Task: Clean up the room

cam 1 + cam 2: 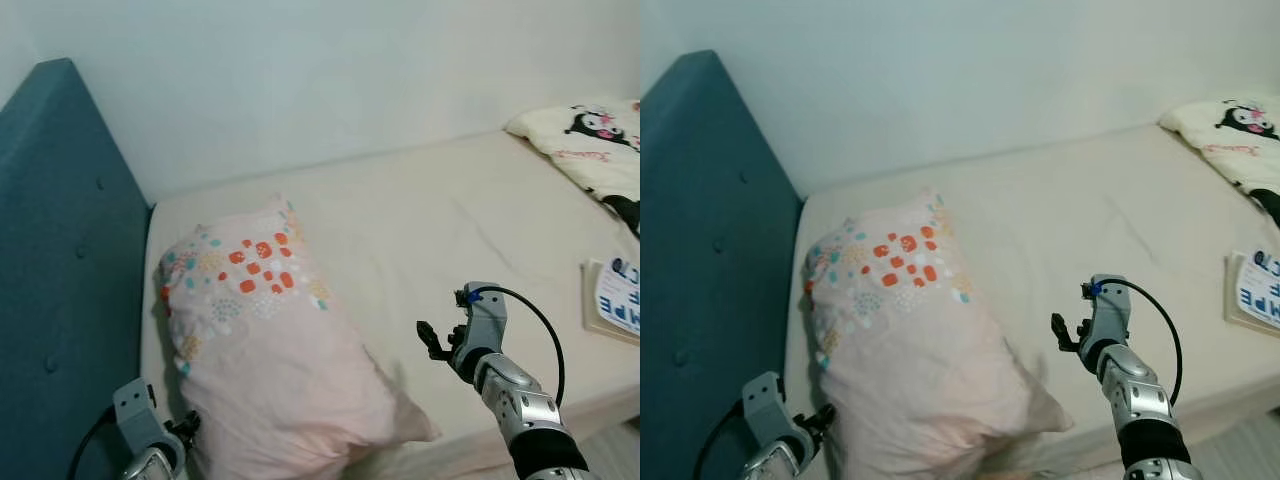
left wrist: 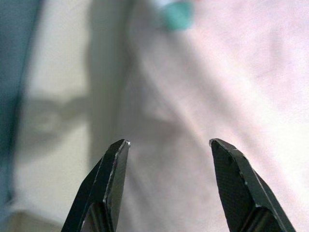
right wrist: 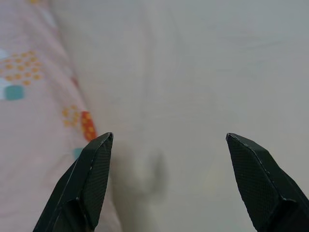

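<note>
Spread grippers [image 1: 188, 428] [image 1: 432, 340] — pink pillow [image 1: 262, 340] between

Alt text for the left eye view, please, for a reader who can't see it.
A pink patterned pillow lies on a cream bed by a teal headboard. The left gripper sits at the pillow's near corner; the right gripper, open, hovers over bare sheet. A blanket and book lie far right.

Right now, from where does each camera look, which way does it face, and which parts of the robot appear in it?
Left eye view: on the head, looking down at the bed, pink pillow, both arms.
Right eye view: same head, same scene, slightly shifted.
Left wrist view: along the open left gripper, close to the pillow's edge.
Right wrist view: along the open right gripper, facing the sheet beside the pillow.
Shared: every view shows the pillow.
</note>
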Controlling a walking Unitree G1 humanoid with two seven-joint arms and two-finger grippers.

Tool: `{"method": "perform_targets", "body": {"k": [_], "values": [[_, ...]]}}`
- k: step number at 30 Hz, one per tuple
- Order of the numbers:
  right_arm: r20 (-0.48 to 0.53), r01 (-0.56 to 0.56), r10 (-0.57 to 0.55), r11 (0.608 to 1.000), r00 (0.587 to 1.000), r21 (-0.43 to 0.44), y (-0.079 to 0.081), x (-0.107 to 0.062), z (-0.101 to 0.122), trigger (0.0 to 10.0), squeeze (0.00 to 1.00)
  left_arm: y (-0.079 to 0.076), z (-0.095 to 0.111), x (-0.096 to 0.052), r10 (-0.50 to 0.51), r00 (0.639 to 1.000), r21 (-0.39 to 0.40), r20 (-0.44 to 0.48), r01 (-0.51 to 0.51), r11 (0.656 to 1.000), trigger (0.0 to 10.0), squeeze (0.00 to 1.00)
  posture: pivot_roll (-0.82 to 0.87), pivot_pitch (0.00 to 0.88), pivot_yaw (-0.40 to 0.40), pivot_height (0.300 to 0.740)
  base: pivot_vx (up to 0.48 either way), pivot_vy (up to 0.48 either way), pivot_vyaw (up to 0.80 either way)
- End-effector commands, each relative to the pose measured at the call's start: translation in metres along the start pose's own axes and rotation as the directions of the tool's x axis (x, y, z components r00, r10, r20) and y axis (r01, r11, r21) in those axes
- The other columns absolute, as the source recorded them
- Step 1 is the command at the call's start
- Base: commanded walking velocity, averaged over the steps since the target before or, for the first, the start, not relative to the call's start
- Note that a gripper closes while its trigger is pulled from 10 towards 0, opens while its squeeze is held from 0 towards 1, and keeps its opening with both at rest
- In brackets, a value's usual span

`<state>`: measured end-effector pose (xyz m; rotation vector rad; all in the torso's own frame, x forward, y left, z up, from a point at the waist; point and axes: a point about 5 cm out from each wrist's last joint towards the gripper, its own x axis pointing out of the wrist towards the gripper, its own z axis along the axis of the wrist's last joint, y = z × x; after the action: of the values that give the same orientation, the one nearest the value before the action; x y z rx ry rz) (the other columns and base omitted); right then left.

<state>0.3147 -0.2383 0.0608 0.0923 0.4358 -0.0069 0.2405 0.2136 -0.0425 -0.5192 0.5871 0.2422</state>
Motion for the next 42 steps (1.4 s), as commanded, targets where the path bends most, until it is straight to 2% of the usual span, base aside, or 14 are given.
{"method": "perform_targets", "body": {"k": [1, 5, 7, 14, 16, 20, 21, 22, 25, 27, 29, 33, 41, 42], "values": [[-0.006, 0.020, -0.020, 1.000, 1.000, 0.015, -0.003, 0.000, -0.003, 10.0, 0.00, 0.004, -0.003, -0.002, 0.000, 1.000, -0.032, -0.004, 0.000, 1.000, 10.0, 0.00, -0.07, 0.119, 0.036, 0.730, 0.000, 0.000, 0.00], [0.017, 0.025, -0.026, 0.999, 1.000, 0.031, -0.004, 0.000, 0.001, 10.0, 0.00, 0.004, 0.002, -0.002, -0.013, 1.000, -0.065, 0.024, 0.014, 0.998, 10.0, 0.00, -0.07, 0.124, 0.036, 0.720, 0.000, 0.000, 0.00], [0.029, 0.022, -0.023, 0.999, 0.999, 0.042, -0.004, 0.000, 0.003, 10.0, 0.00, 0.008, 0.007, -0.002, -0.015, 0.999, -0.130, 0.053, 0.022, 0.991, 10.0, 0.00, -0.08, 0.125, 0.036, 0.705, 0.000, 0.000, 0.00], [0.033, 0.022, -0.023, 0.999, 0.999, 0.041, -0.003, 0.000, 0.003, 10.0, 0.00, 0.011, 0.010, -0.002, -0.013, 0.998, -0.178, 0.069, 0.025, 0.984, 10.0, 0.00, -0.08, 0.124, 0.037, 0.690, 0.000, 0.000, 0.00], [0.045, 0.025, -0.027, 0.999, 0.999, 0.042, -0.004, -0.001, 0.006, 10.0, 0.00, 0.017, 0.011, -0.004, -0.009, 0.996, -0.235, 0.085, 0.029, 0.971, 10.0, 0.00, -0.08, 0.126, 0.041, 0.675, 0.000, 0.000, 0.00], [0.050, 0.026, -0.028, 0.999, 0.998, 0.040, -0.005, -0.001, 0.007, 10.0, 0.00, 0.020, 0.010, -0.005, 0.005, 0.997, -0.262, 0.080, 0.016, 0.965, 10.0, 0.00, -0.08, 0.128, 0.041, 0.665, 0.000, 0.000, 0.00], [0.055, 0.029, -0.031, 0.999, 0.998, 0.042, -0.005, -0.001, 0.007, 10.0, 0.00, 0.022, 0.010, -0.005, 0.016, 0.996, -0.360, 0.085, 0.015, 0.933, 10.0, 0.00, -0.08, 0.127, 0.042, 0.660, 0.000, 0.000, 0.00], [0.055, 0.029, -0.031, 0.999, 0.998, 0.042, -0.005, -0.001, 0.007, 10.0, 0.00, 0.022, 0.010, -0.005, 0.016, 0.996, -0.360, 0.085, 0.015, 0.933, 10.0, 0.00, -0.08, 0.127, 0.042, 0.660, 0.000, 0.000, 0.00], [0.064, 0.034, -0.037, 0.999, 0.997, 0.041, -0.006, -0.001, 0.010, 10.0, 0.00, 0.020, 0.008, -0.005, -0.014, 0.995, -0.528, 0.103, 0.067, 0.847, 10.0, 0.00, -0.08, 0.127, 0.042, 0.645, 0.000, 0.000, 0.00], [0.072, 0.031, -0.034, 0.999, 0.997, 0.039, -0.006, -0.002, 0.012, 10.0, 0.00, 0.016, 0.007, -0.005, -0.071, 0.990, -0.530, 0.124, 0.127, 0.839, 10.0, 0.00, -0.08, 0.127, 0.041, 0.635, 0.000, 0.000, 0.00], [0.080, 0.027, -0.030, 0.999, 0.996, 0.036, -0.005, -0.002, 0.013, 10.0, 0.00, 0.013, 0.008, -0.006, -0.107, 0.983, -0.505, 0.147, 0.167, 0.847, 10.0, 0.00, -0.09, 0.126, 0.041, 0.625, 0.000, 0.000, 0.00], [0.097, 0.023, -0.027, 0.999, 0.995, 0.041, -0.005, -0.002, 0.017, 10.0, 0.00, 0.012, 0.013, -0.005, -0.123, 0.977, -0.463, 0.175, 0.193, 0.865, 10.0, 0.00, -0.09, 0.132, 0.042, 0.605, 0.000, 0.000, 0.00], [0.126, -0.008, 0.001, 0.998, 0.992, 0.055, -0.002, -0.003, 0.021, 10.0, 0.00, 0.007, 0.023, -0.002, -0.151, 0.967, -0.442, 0.203, 0.228, 0.868, 10.0, 0.00, -0.09, 0.131, 0.043, 0.580, 0.000, 0.000, 0.00], [0.144, -0.030, 0.021, 0.998, 0.989, 0.061, 0.002, -0.004, 0.023, 10.0, 0.00, 0.002, 0.033, 0.000, -0.190, 0.951, -0.417, 0.243, 0.279, 0.865, 10.0, 0.00, -0.09, 0.134, 0.046, 0.570, 0.000, 0.000, 0.00]]}}
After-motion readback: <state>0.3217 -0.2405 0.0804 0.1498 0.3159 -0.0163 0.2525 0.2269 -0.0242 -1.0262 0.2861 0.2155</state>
